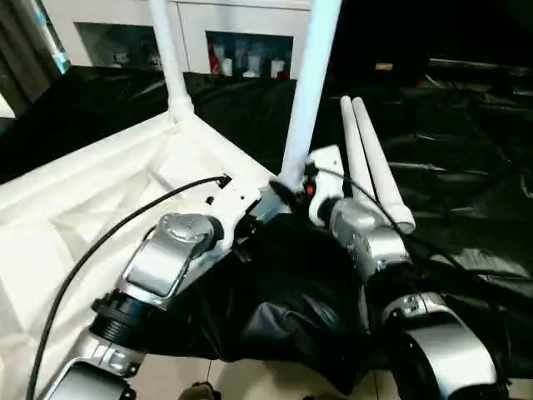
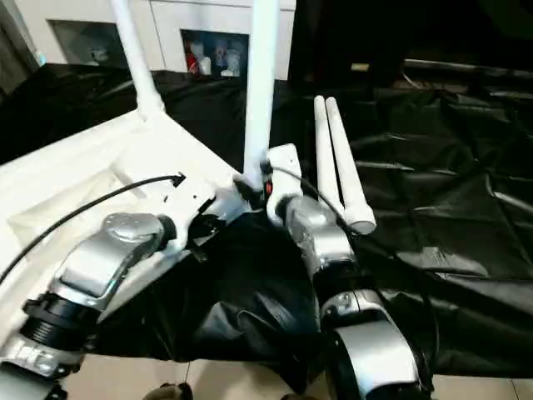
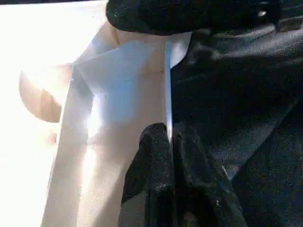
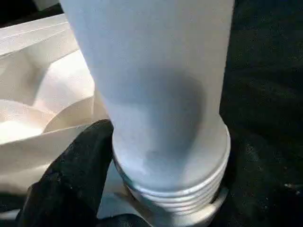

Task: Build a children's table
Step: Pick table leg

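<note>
Two legs stand in the upturned table top, two more legs lie to the right on the black cloth. I'd keep the near leg plumb while threading, its screw end isn't fully seated yet imo. L gripper is pinched shut on the top's rim. R gripper at the leg base: one finger touches it, can't tell how wide

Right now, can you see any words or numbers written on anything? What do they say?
No, there is nothing I can read.
The white table top, its legs and the black cloth are plain.
The cabinet at the back holds small things that may have labels, but they are too small and blurred to read.
</note>
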Robot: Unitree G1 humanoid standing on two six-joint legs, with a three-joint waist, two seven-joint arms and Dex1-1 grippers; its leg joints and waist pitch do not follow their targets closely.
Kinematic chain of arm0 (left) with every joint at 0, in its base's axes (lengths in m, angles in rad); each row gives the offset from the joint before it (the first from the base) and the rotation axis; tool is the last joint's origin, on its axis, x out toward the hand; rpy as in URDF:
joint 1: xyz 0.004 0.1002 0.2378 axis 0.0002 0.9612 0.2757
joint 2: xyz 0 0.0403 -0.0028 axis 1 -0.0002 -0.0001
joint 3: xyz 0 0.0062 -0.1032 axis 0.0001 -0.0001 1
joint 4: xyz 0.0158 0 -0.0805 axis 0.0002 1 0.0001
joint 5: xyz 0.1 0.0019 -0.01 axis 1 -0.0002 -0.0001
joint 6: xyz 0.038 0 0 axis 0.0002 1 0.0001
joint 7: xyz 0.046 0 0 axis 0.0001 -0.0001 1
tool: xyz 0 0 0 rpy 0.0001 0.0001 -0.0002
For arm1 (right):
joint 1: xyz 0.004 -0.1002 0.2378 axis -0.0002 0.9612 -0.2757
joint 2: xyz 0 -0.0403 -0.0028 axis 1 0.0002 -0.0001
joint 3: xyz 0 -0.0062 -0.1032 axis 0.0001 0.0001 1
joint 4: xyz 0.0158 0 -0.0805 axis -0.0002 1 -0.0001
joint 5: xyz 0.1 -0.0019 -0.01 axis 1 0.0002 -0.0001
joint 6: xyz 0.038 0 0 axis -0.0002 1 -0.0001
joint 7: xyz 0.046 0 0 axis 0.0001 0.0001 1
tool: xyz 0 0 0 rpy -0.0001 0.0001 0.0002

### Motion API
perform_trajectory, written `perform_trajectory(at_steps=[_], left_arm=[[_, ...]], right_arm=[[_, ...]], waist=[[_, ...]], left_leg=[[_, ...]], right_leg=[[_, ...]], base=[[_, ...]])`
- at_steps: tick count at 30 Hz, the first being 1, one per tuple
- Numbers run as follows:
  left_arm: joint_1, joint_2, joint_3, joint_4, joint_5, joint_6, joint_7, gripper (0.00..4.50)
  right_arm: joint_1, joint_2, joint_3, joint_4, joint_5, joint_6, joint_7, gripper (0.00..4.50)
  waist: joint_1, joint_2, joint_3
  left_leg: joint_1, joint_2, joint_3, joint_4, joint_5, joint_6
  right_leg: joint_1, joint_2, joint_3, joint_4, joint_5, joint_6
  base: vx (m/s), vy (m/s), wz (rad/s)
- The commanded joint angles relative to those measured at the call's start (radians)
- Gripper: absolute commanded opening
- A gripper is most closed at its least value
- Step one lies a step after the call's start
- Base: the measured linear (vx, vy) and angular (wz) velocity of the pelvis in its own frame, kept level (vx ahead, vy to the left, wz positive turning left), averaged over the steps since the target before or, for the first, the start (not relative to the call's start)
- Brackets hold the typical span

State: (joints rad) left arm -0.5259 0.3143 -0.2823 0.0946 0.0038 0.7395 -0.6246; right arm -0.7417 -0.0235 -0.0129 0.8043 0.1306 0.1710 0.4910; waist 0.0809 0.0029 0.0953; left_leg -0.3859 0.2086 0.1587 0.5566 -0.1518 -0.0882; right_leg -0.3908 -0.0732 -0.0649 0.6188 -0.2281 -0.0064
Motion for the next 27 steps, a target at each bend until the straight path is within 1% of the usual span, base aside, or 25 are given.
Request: perform_trajectory(at_steps=[1,2,3,4,5,6,7,8,9,10,11,12,15,17,20,21,22,23,24,25,26,27], left_arm=[[-0.012,0.012,0.004,-0.032,-0.006,-0.071,-0.032,0.0],[-0.012,0.012,0.004,-0.032,-0.006,-0.071,-0.032,0.0],[-0.008,0.019,0.002,-0.034,-0.011,-0.082,-0.047,0.0],[0.001,0.04,-0.002,-0.033,-0.02,-0.108,-0.085,0.0],[0.006,0.056,-0.004,-0.03,-0.028,-0.125,-0.112,0.0],[0.006,0.056,-0.004,-0.03,-0.028,-0.125,-0.112,0.0],[0.021,0.093,-0.009,-0.027,-0.052,-0.189,-0.188,0.0],[0.021,0.093,-0.009,-0.027,-0.052,-0.189,-0.188,0.0],[0.026,0.102,-0.009,-0.028,-0.065,-0.201,-0.209,0.0],[0.033,0.112,-0.012,-0.029,-0.071,-0.23,-0.233,0.0],[0.042,0.127,-0.019,-0.033,-0.079,-0.257,-0.266,0.0],[0.049,0.138,-0.025,-0.036,-0.082,-0.272,-0.288,0.0],[0.061,0.154,-0.034,-0.041,-0.092,-0.289,-0.331,0.0],[0.064,0.161,-0.039,-0.042,-0.095,-0.296,-0.354,0.0],[0.066,0.168,-0.042,-0.043,-0.1,-0.303,-0.374,0.0],[0.066,0.168,-0.042,-0.043,-0.1,-0.303,-0.374,0.0],[0.066,0.171,-0.043,-0.044,-0.103,-0.306,-0.381,0.0],[0.067,0.171,-0.044,-0.047,-0.106,-0.31,-0.387,0.0],[0.067,0.171,-0.046,-0.05,-0.108,-0.313,-0.393,0.0],[0.068,0.17,-0.047,-0.053,-0.109,-0.313,-0.396,0.0],[0.068,0.17,-0.047,-0.053,-0.109,-0.313,-0.396,0.0],[0.068,0.169,-0.049,-0.054,-0.108,-0.316,-0.401,0.0]], right_arm=[[0.039,-0.001,0.045,-0.048,0.025,0.05,0.09,3.9],[0.039,-0.001,0.045,-0.048,0.025,0.05,0.09,3.9],[0.052,-0.017,0.058,-0.091,0.031,0.06,0.126,3.9],[0.075,-0.051,0.084,-0.157,0.043,0.083,0.197,3.9],[0.092,-0.08,0.106,-0.207,0.051,0.099,0.257,3.9],[0.092,-0.08,0.106,-0.207,0.051,0.099,0.257,3.9],[0.134,-0.156,0.158,-0.302,0.055,0.112,0.384,3.9],[0.134,-0.156,0.158,-0.302,0.055,0.112,0.384,3.9],[0.146,-0.179,0.172,-0.329,0.053,0.114,0.419,3.9],[0.158,-0.201,0.181,-0.353,0.054,0.115,0.451,3.9],[0.175,-0.231,0.19,-0.385,0.056,0.117,0.491,3.9],[0.185,-0.25,0.194,-0.404,0.061,0.123,0.514,3.9],[0.206,-0.29,0.203,-0.442,0.065,0.139,0.558,3.9],[0.217,-0.307,0.208,-0.461,0.065,0.151,0.571,3.9],[0.23,-0.317,0.214,-0.479,0.069,0.172,0.576,3.9],[0.23,-0.317,0.214,-0.479,0.069,0.172,0.576,3.9],[0.233,-0.311,0.215,-0.479,0.074,0.187,0.572,3.9],[0.237,-0.298,0.215,-0.478,0.076,0.198,0.561,3.74],[0.24,-0.282,0.214,-0.473,0.076,0.203,0.548,3.74],[0.242,-0.266,0.214,-0.464,0.074,0.202,0.536,3.64],[0.242,-0.266,0.214,-0.464,0.074,0.202,0.536,3.64],[0.246,-0.253,0.215,-0.456,0.072,0.2,0.523,3.53]], waist=[[0.004,0.012,-0.098],[0.007,0.01,-0.098],[0.008,0.01,-0.099],[0.011,0.007,-0.1],[0.013,0.006,-0.099],[0.014,0.007,-0.097],[0.016,0.006,-0.096],[0.022,0.006,-0.096],[0.019,0.005,-0.095],[0.022,0.006,-0.095],[0.023,0.003,-0.094],[0.024,0.003,-0.095],[0.025,0.003,-0.094],[0.025,0.004,-0.092],[0.031,0.003,-0.089],[0.033,0.003,-0.09],[0.034,0.007,-0.089],[0.034,0.009,-0.088],[0.033,0.007,-0.088],[0.034,0.01,-0.09],[0.034,0.008,-0.091],[0.034,0.008,-0.091]], left_leg=[[0.014,0.01,0.006,-0.032,0.016,0.07],[0.01,0.008,0.006,-0.029,0.029,0.079],[0.01,0.008,0.006,-0.027,0.034,0.082],[0.01,0.007,0.007,-0.023,0.039,0.09],[0.009,0.007,0.007,-0.023,0.033,0.097],[0.009,0.007,0.007,-0.023,0.025,0.099],[0.009,0.007,0.005,-0.023,0.001,0.098],[0.011,0.01,0.007,-0.022,-0.018,0.094],[0.01,0.011,0.008,-0.023,-0.025,0.092],[0.01,0.012,0.007,-0.024,-0.032,0.086],[0.009,0.013,0.006,-0.026,-0.041,0.085],[0.01,0.013,0.006,-0.024,-0.043,0.085],[0.01,0.015,0.006,-0.024,-0.051,0.086],[0.011,0.015,0.007,-0.025,-0.068,0.079],[0.012,0.016,0.006,-0.026,-0.106,0.062],[0.013,0.017,0.007,-0.026,-0.111,0.059],[0.012,0.016,0.006,-0.026,-0.119,0.052],[0.013,0.017,0.006,-0.027,-0.136,0.043],[0.013,0.016,0.006,-0.027,-0.141,0.039],[0.012,0.016,0.005,-0.029,-0.147,0.032],[0.012,0.016,0.005,-0.028,-0.145,0.028],[0.012,0.016,0.004,-0.028,-0.144,0.028]], right_leg=[[0.065,-0.049,0.04,-0.034,0.284,-0.285],[0.066,-0.049,0.041,-0.03,0.313,-0.286],[0.065,-0.049,0.04,-0.028,0.323,-0.288],[0.063,-0.047,0.04,-0.027,0.337,-0.287],[0.063,-0.047,0.04,-0.026,0.332,-0.284],[0.062,-0.047,0.039,-0.028,0.319,-0.281],[0.063,-0.047,0.039,-0.031,0.287,-0.277],[0.06,-0.05,0.041,-0.032,0.258,-0.27],[0.061,-0.051,0.042,-0.032,0.249,-0.271],[0.06,-0.052,0.042,-0.033,0.23,-0.271],[0.059,-0.053,0.041,-0.034,0.207,-0.272],[0.06,-0.052,0.041,-0.033,0.201,-0.27],[0.056,-0.053,0.042,-0.033,0.177,-0.271],[0.052,-0.054,0.043,-0.034,0.147,-0.278],[0.05,-0.055,0.044,-0.038,0.085,-0.271],[0.049,-0.056,0.045,-0.038,0.076,-0.27],[0.048,-0.057,0.045,-0.038,0.06,-0.268],[0.047,-0.058,0.045,-0.04,0.039,-0.265],[0.047,-0.057,0.045,-0.041,0.032,-0.264],[0.047,-0.059,0.045,-0.041,0.022,-0.262],[0.047,-0.058,0.045,-0.04,0.028,-0.261],[0.047,-0.058,0.045,-0.04,0.032,-0.26]], base=[[0.0,0.0,0.0],[0.0,0.0,0.0],[0.0,0.0,0.0],[0.0,0.0,0.0],[0.0,0.0,0.0],[0.0,0.0,0.0],[0.0,0.0,0.0],[0.0,0.0,0.0],[0.0,0.0,0.0],[0.0,0.0,0.0],[0.0,0.0,0.0],[0.0,0.0,0.0],[0.0,0.0,0.0],[0.0,0.0,0.0],[0.0,0.0,0.0],[0.0,0.0,0.0],[0.0,0.0,0.0],[0.0,0.0,0.0],[0.0,0.0,0.0],[0.0,0.0,0.0],[0.0,0.0,0.0],[0.0,0.0,0.0]])
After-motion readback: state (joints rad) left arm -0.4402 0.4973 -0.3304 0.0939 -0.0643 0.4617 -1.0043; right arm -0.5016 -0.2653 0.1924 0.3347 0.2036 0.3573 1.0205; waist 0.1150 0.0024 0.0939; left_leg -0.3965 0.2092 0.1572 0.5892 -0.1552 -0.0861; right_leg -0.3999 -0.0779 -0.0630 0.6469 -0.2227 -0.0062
